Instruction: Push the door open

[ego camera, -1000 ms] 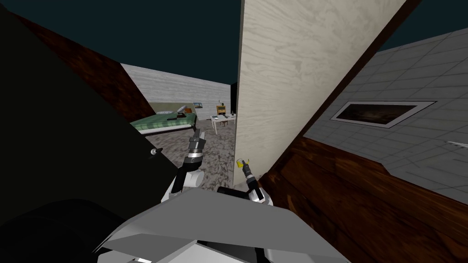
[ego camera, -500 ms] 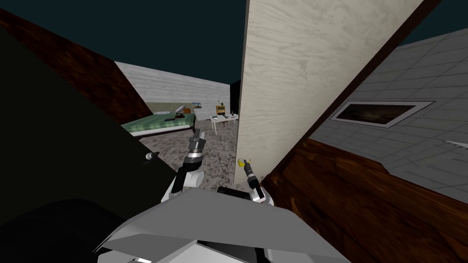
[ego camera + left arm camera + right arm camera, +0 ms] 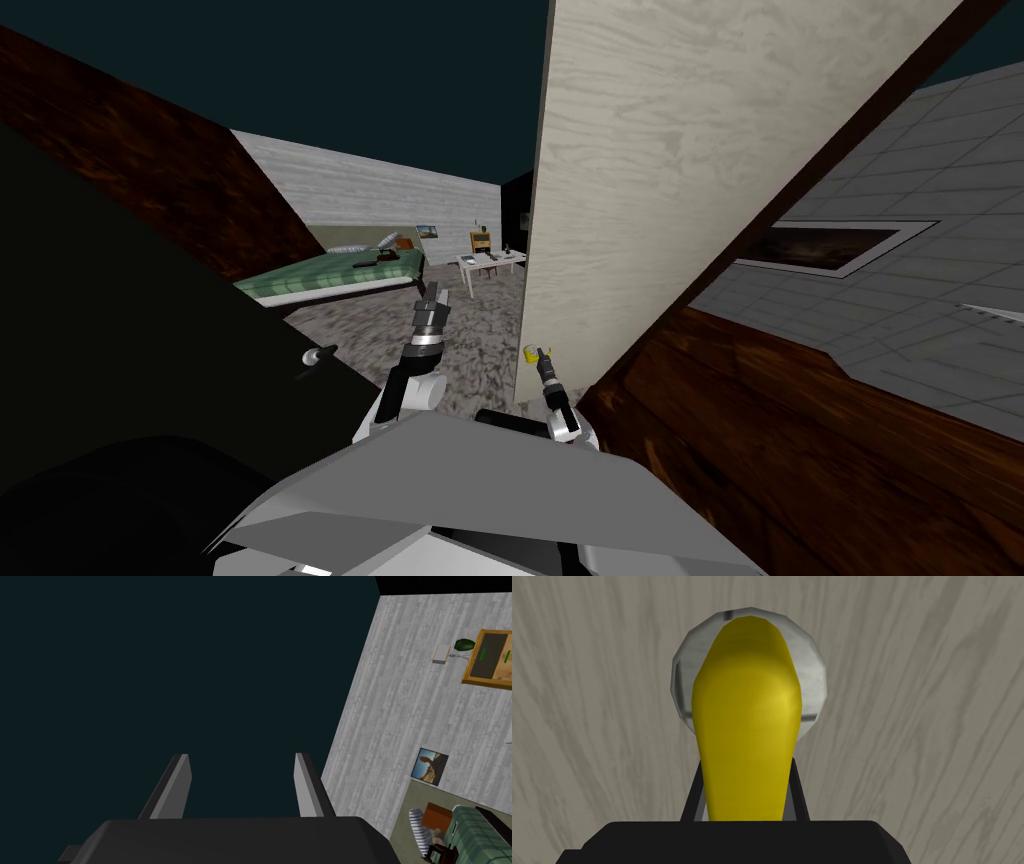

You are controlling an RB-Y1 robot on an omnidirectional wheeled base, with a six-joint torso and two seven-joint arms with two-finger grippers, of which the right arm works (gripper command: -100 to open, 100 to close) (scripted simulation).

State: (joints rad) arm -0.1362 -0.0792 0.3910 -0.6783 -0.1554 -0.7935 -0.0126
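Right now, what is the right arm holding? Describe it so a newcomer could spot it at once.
Find the tall pale wood-grain door in the middle of the head view. Low on it, near its edge, a lever handle juts from a round grey plate, between the right jaws. It is the only bright yellow thing on the door.

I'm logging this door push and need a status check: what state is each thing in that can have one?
door: partly open, a bed showing past its free edge
yellow handle: clamped on both sides
right gripper: shut on the yellow handle
left gripper: open, holding nothing
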